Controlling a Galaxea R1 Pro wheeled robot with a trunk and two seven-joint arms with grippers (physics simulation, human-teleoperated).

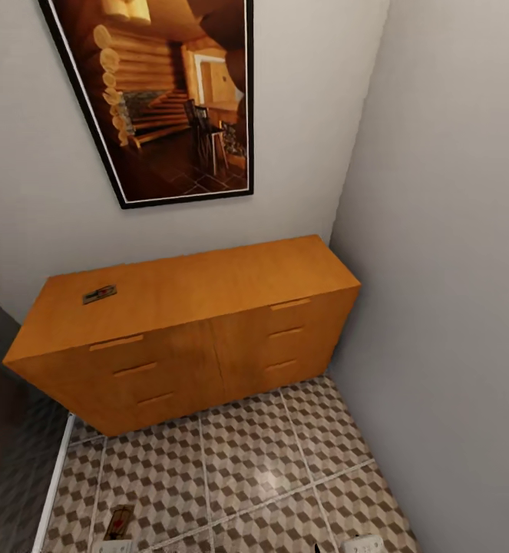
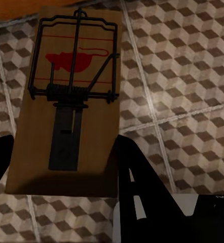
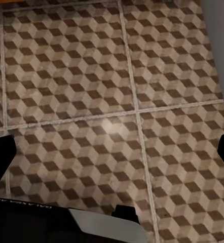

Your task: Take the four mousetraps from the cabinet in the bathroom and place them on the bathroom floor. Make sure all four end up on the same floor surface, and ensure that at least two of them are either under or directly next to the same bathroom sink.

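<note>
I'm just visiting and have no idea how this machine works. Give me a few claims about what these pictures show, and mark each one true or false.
1. A mousetrap lies on top of the orange-brown cabinet. True.
2. The cabinet's drawers are pulled open. False: all its drawer fronts sit flush and closed.
3. The left claw has a mousetrap between its fingers, above the patterned floor. True.
4. The right claw carries a mousetrap as well. False: its fingers stand apart with nothing between them, just floor tiles beyond.
5. A mirror hangs above the cabinet. False: it is a framed picture of a log-cabin interior.
</note>
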